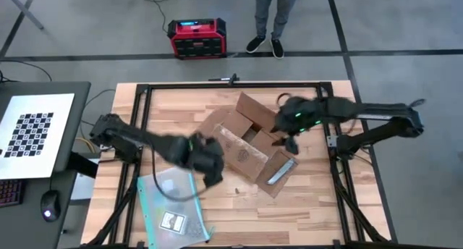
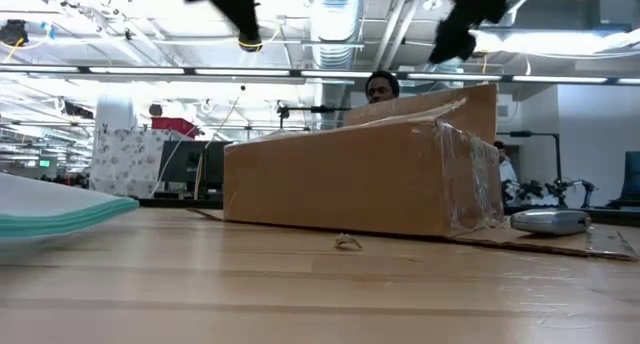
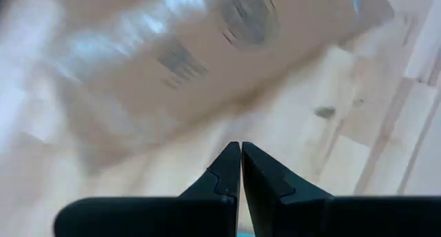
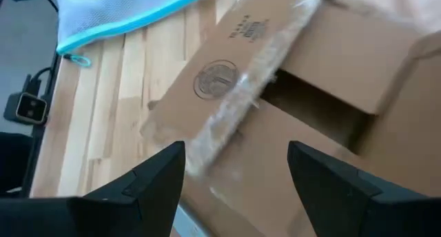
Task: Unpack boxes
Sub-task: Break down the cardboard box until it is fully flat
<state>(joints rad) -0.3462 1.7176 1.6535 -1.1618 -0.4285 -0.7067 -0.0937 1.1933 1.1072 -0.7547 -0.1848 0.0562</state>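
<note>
The cardboard box (image 1: 246, 144) lies near the middle of the wooden desk (image 1: 304, 213), and everything else is placed from it. Toward the desk's front left corner, well apart from the box, rests a clear plastic pouch with a teal edge (image 1: 170, 205), part of it hanging over the desk's edge. On the box's flap nearest the right front, a small grey flat object (image 1: 277, 173) lies on the cardboard. Beyond the desk's far edge, on the floor, stands a red and black case (image 1: 197, 38), and just to its right a person's legs and dark shoes (image 1: 266, 43). A tiny scrap (image 2: 347, 242) sits on the wood in front of the box in the low view. The box itself is plain brown corrugated board, turned at an angle to the desk's edges, its flaps spread outward and its inside open to view from above; a strip of shiny clear tape runs along one flap, beside a round printed stamp (image 4: 215, 78). The left gripper (image 1: 212, 175) hangs just off the box's left side, its jaws clenched together on nothing. The right gripper (image 1: 291, 142) hovers over the box's right side, its jaws released and spread, holding nothing.
</note>
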